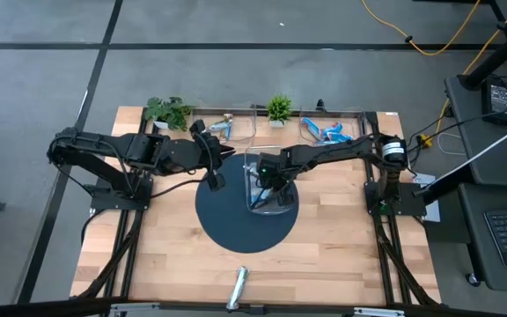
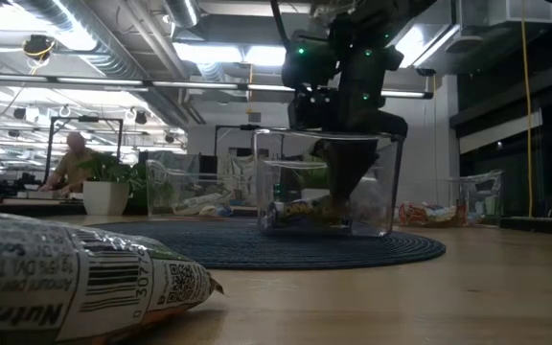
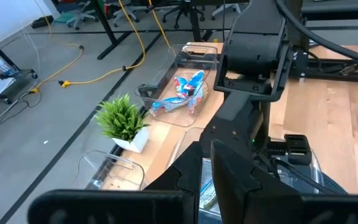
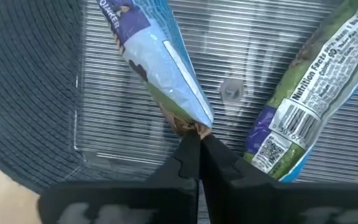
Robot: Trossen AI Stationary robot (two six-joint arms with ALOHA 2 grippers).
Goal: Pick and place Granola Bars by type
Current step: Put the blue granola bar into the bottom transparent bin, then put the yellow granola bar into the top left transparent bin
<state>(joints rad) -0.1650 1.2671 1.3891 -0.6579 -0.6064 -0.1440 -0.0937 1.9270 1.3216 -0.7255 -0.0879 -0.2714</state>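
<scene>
Nearest you, right end effector [image 4: 199, 146] is clenched on blue bar's [image 4: 157, 62] end inside the clear bin [image 1: 282, 204]; left end effector [image 1: 214, 167] is nearly closed.

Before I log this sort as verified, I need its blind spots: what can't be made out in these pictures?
- Centre clear bin: high view, right claw and arm cover its contents, so the count is unknown.
- Light blue bar in the right claw: right wrist view, top edge cuts off its far end.
- Wrapped bar in front: low view, left edge crops it and blur hides its type.
</scene>
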